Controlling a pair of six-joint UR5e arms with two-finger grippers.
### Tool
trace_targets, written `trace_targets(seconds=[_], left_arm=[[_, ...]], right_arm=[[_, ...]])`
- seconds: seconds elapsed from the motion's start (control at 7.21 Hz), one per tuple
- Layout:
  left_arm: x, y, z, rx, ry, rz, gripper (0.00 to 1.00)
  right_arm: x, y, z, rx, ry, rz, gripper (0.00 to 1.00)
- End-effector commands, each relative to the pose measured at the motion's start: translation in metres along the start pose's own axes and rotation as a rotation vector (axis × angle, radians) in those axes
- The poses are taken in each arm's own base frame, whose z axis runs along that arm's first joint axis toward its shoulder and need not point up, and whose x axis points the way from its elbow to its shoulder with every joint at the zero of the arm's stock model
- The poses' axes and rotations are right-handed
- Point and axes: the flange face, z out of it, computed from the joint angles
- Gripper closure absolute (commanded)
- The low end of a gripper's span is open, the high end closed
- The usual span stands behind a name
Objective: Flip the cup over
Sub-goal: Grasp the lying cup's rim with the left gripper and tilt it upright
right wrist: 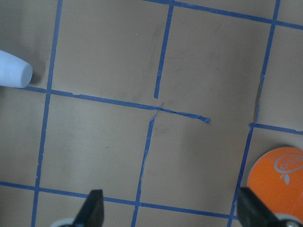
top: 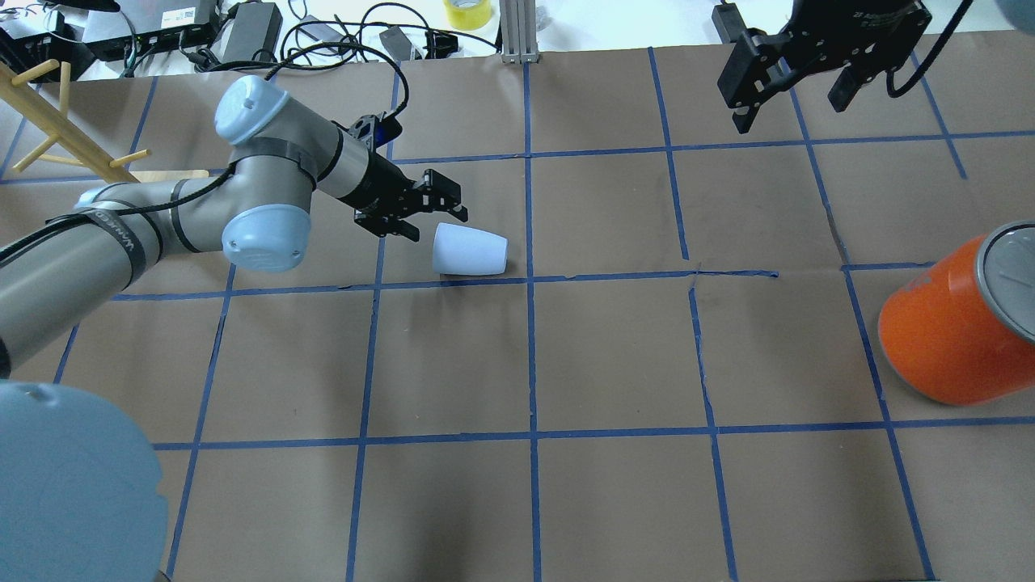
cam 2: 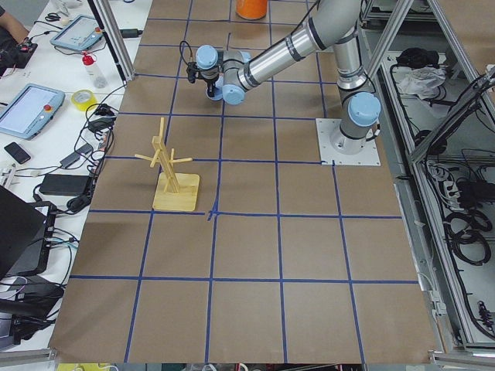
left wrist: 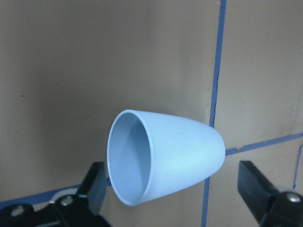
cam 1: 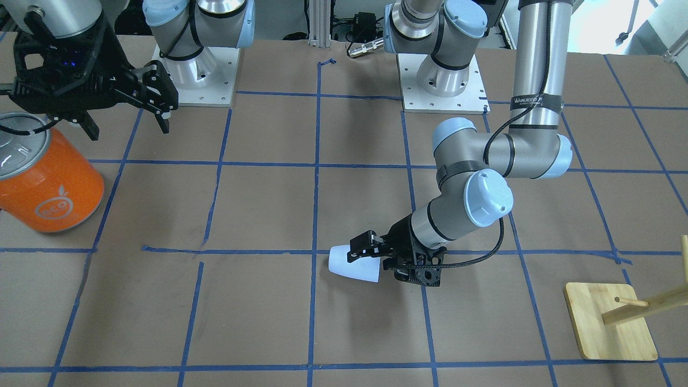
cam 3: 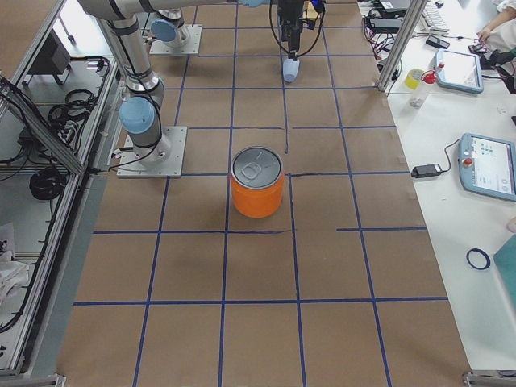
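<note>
The pale light-blue cup lies on its side on the brown table, also seen in the front view and the exterior right view. In the left wrist view the cup points its darker open mouth at the camera. My left gripper is open, low at the mouth end. Its fingertips stand on either side of the rim without touching it. My right gripper is open and empty, high above the table's far right part.
A large orange can with a silver lid stands on the robot's right side. A wooden peg stand stands on the robot's left, beyond the left arm. Blue tape lines grid the table.
</note>
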Motion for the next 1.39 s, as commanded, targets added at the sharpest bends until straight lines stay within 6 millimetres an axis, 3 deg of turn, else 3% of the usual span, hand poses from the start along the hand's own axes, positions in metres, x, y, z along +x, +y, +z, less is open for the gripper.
trace_targets(seconds=[0.0, 0.14, 0.28, 0.69, 0.83, 1.11, 1.25], left_arm=[[0.003, 0.003, 0.018, -0.023, 0.001, 0.004, 0.03], [0.005, 0.007, 0.022, -0.036, -0.001, -0.011, 0.58], [0.012, 0.004, 0.018, -0.026, -0.003, -0.056, 1.0], [0.035, -0.019, -0.02, 0.045, -0.012, -0.134, 1.0], [0.033, -0.028, -0.028, 0.059, -0.096, -0.135, 1.0], [0.044, -0.021, -0.023, 0.071, -0.252, -0.097, 1.0], [0.054, -0.02, -0.031, 0.095, -0.271, -0.092, 1.0]], right_arm=[[0.0, 0.001, 0.002, -0.005, 0.003, 0.004, 0.0], [0.0, 0.002, 0.002, -0.005, 0.005, 0.019, 0.0], [-0.001, 0.002, 0.001, -0.003, 0.003, 0.063, 0.0], [-0.001, 0.002, 0.002, 0.0, 0.004, 0.077, 0.0], [-0.001, 0.0, 0.002, 0.019, 0.008, 0.076, 0.0], [-0.001, 0.0, 0.001, 0.021, 0.008, 0.076, 0.0], [0.0, 0.0, 0.002, 0.019, 0.008, 0.078, 0.0]])
